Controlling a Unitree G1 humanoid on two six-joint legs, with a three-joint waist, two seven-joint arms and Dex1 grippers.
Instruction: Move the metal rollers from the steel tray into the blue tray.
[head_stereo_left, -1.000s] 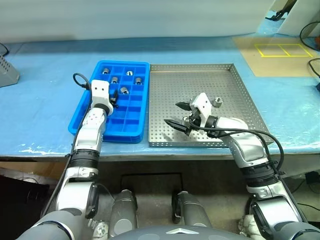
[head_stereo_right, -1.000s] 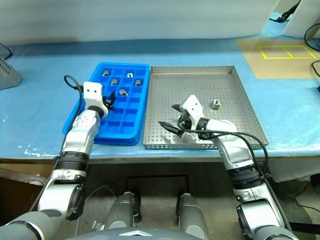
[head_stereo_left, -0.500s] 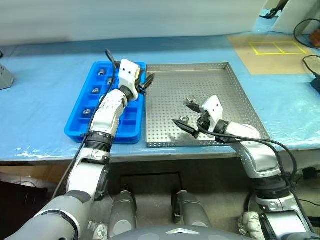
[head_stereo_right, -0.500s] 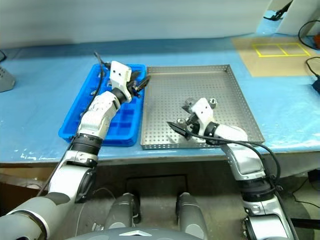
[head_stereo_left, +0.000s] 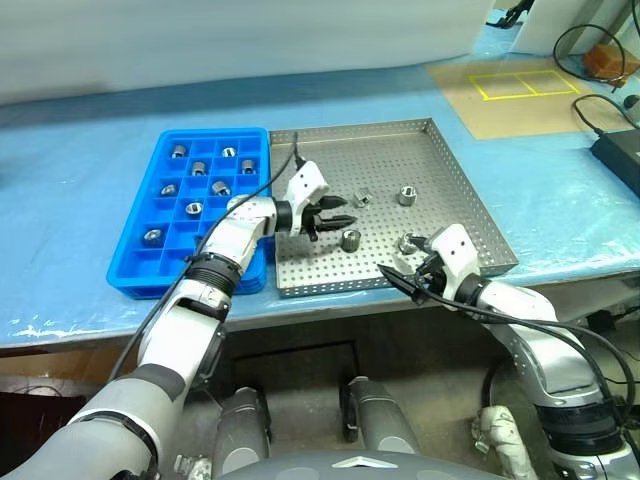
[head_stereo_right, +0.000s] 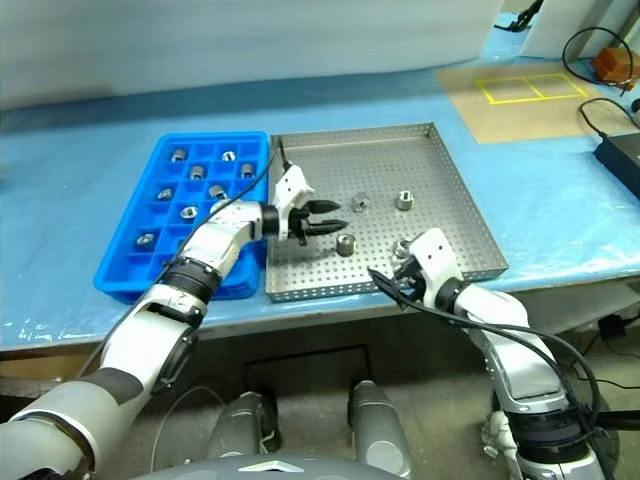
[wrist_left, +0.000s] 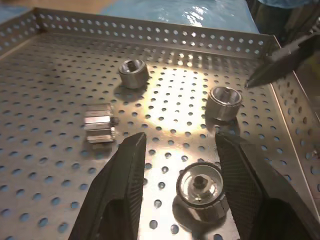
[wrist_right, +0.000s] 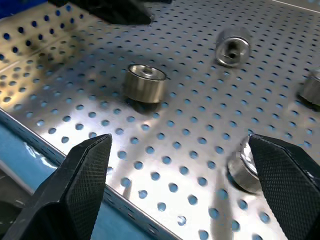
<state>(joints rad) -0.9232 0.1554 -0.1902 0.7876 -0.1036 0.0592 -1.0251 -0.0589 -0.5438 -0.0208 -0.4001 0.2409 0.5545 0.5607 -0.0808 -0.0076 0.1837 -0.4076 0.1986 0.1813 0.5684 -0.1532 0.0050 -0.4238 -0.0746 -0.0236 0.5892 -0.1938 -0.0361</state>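
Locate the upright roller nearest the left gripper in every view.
Left eye view: roller in the steel tray, just off the left gripper.
Right eye view: roller, same spot.
Left wrist view: roller between the open fingers.
Right wrist view: roller on the perforated floor.
Shared landmark: left gripper's black fingers.

Four metal rollers (head_stereo_left: 350, 240) (shiny, hollow) lie on steel tray (head_stereo_left: 450, 190); eight sit in blue tray (head_stereo_left: 140, 270).

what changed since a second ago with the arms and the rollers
The left gripper swung from over the blue tray across to the steel tray and now hangs open, empty, beside a metal roller. The right gripper drew back toward the steel tray's near edge, wide open. The rollers in the blue tray stayed put.
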